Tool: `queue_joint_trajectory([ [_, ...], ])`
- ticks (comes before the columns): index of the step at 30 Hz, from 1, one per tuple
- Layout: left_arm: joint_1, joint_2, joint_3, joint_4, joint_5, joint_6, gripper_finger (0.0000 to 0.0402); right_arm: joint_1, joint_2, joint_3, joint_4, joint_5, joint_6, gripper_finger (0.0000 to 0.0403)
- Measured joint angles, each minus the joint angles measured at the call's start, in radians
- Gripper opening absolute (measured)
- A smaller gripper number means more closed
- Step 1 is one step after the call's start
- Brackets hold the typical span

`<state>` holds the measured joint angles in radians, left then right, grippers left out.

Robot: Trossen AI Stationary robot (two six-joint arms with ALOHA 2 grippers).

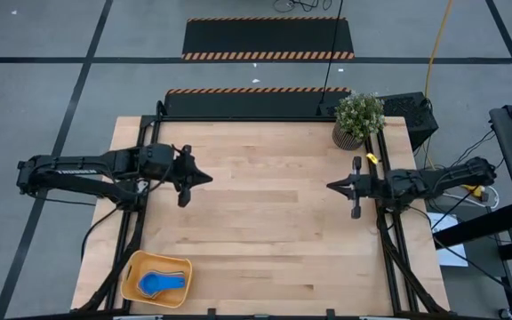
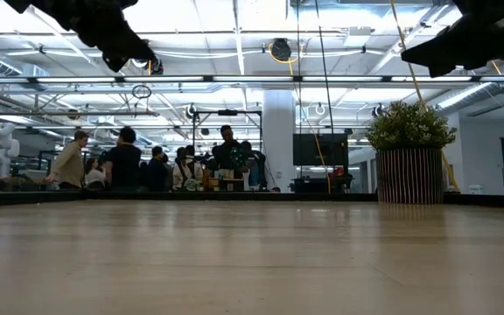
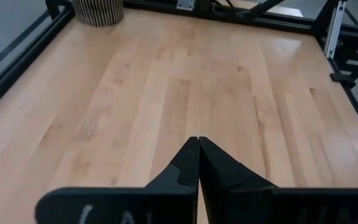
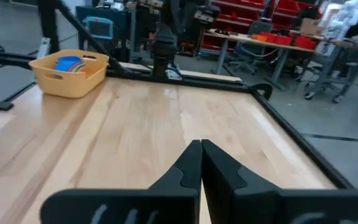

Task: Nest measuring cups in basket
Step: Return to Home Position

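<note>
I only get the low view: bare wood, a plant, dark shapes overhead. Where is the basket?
Observer: The basket sits in the corner of the table at the high view's bottom left.
Operator: Anything in it?
Observer: The measuring cups, blue ones showing on top.
Operator: And those dark shapes?
Observer: The left gripper and right gripper; the wrist views show both shut and empty.

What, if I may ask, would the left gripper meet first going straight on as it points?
Nothing on the table lies ahead of the left gripper; likely the right gripper facing it, though alignment is uncertain.
</note>
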<state>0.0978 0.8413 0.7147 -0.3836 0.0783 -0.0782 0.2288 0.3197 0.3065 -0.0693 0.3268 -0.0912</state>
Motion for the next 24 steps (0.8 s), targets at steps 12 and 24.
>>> queue_joint_trajectory([
  [12,0.000,-0.007,-0.080,0.062,0.029,-0.011,0.0004,0.011,-0.265,0.000,-0.258,0.017,0.022,0.0000],
  [24,0.010,-0.007,-0.172,0.234,0.026,-0.055,0.0005,0.011,-0.311,-0.255,0.196,-0.064,0.065,0.0000],
])
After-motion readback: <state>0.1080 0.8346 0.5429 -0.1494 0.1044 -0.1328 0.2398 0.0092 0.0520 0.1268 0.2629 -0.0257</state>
